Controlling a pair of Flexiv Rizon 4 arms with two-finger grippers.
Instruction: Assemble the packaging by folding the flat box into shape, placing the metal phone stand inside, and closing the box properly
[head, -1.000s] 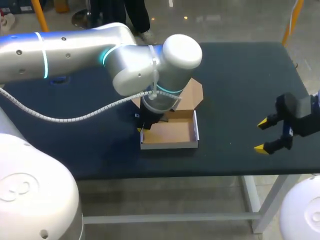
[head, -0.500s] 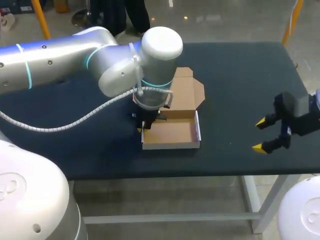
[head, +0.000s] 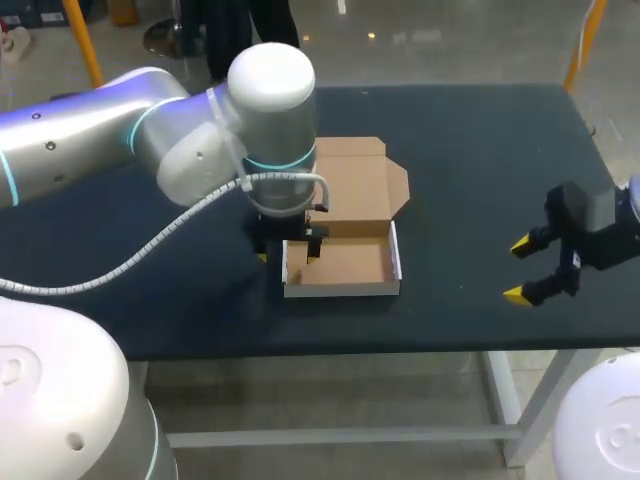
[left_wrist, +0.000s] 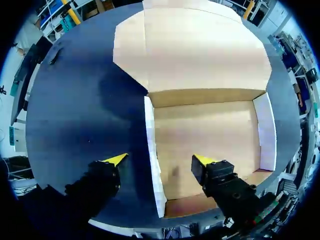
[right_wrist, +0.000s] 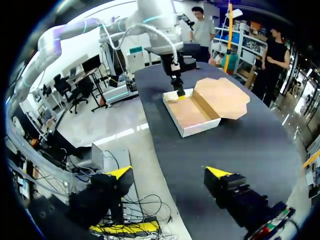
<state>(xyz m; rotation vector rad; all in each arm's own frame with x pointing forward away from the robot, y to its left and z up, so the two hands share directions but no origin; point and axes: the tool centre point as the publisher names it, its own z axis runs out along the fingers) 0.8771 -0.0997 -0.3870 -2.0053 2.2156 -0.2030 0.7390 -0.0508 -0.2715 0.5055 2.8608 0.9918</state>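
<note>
Box (head: 345, 265) is folded up into a tray around the middle of the table (head: 480, 150), a bit toward the front edge, with its lid (head: 360, 185) lying flat on the far side. A dark thing, likely the phone stand, lies on the table's far left, so loading it and closing up are left, I'd say. Left gripper (left_wrist: 160, 160) has its jaws wide, straddling the tray's left wall. The left wrist view shows that, plus the bare inside. Right gripper (head: 518, 270) hangs wide and empty near the right edge.

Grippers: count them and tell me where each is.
2. The left gripper straddles a side wall of the box, one finger inside, one outside. The right gripper hangs open, right of the box.
</note>
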